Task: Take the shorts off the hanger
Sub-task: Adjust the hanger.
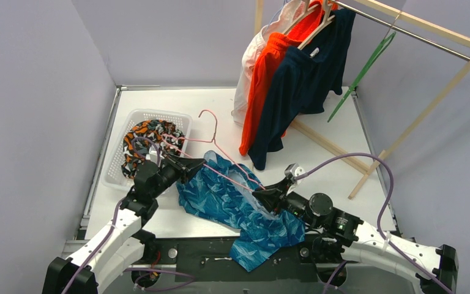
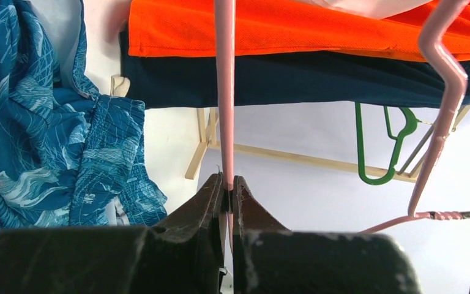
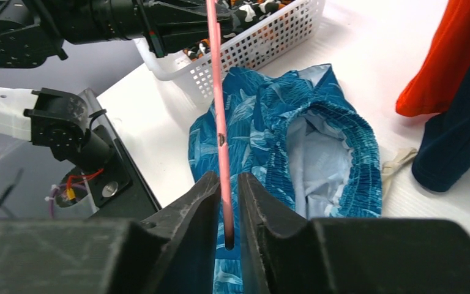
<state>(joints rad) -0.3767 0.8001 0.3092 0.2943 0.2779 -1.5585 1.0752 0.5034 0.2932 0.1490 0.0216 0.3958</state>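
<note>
The teal-blue wavy-patterned shorts lie crumpled on the table's near edge, with one leg hanging over it. A pink wire hanger is held above them. My left gripper is shut on one of its wires. My right gripper has its jaws close round the wire's free end, with a thin gap showing. Camouflage shorts fill the basket. Orange, navy and white shorts hang on the rack.
A white mesh basket stands at the left. The wooden rack with its metal rail crosses the back right, and an empty green hanger hangs from it. Grey walls close in on both sides.
</note>
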